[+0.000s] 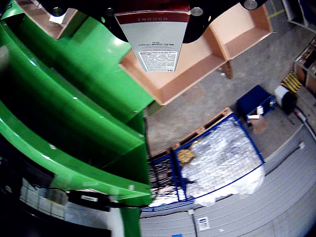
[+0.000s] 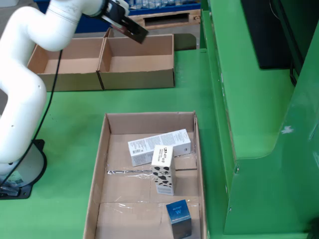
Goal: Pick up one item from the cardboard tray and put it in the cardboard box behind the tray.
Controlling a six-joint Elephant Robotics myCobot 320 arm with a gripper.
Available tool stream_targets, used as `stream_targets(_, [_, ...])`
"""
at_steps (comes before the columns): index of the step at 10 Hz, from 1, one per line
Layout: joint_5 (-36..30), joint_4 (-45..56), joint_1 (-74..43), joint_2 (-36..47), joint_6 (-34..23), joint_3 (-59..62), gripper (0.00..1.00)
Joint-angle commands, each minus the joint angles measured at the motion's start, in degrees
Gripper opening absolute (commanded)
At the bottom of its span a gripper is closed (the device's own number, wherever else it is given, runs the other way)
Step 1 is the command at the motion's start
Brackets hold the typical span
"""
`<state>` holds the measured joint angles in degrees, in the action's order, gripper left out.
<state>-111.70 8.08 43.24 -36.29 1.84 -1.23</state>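
Side view, arm raised, gripper tilted

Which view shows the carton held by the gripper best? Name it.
The view that rides on the gripper: the grey carton fills the top, its red band and printed label readable. The still view shows only its dark edge at the gripper above the box.

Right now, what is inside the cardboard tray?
The cardboard tray holds three items: a long white box lying flat, a cow-patterned carton partly over it, and a small blue box. Whatever lies beneath them is covered.
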Motion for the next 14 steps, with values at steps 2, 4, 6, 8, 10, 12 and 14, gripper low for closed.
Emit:
stream_targets(2, [57.0, -37.4, 7.1, -17.0, -5.5, 1.2, 0.00])
stream_targets(4, [57.1, -37.4, 21.6, -21.5, -10.7, 1.2, 0.00])
stream_targets(6, [57.1, -37.4, 23.3, -22.7, -10.1, 1.2, 0.00])
stream_targets(8, [57.1, -37.4, 25.0, -23.6, -10.1, 1.2, 0.00])
stream_targets(10, [57.1, -37.4, 25.0, -23.6, -10.1, 1.2, 0.00])
stream_targets(12, [57.1, -37.4, 25.0, -23.6, -10.4, 1.2, 0.00])
stream_targets(14, [57.1, -37.4, 25.0, -23.6, -10.3, 1.2, 0.00])
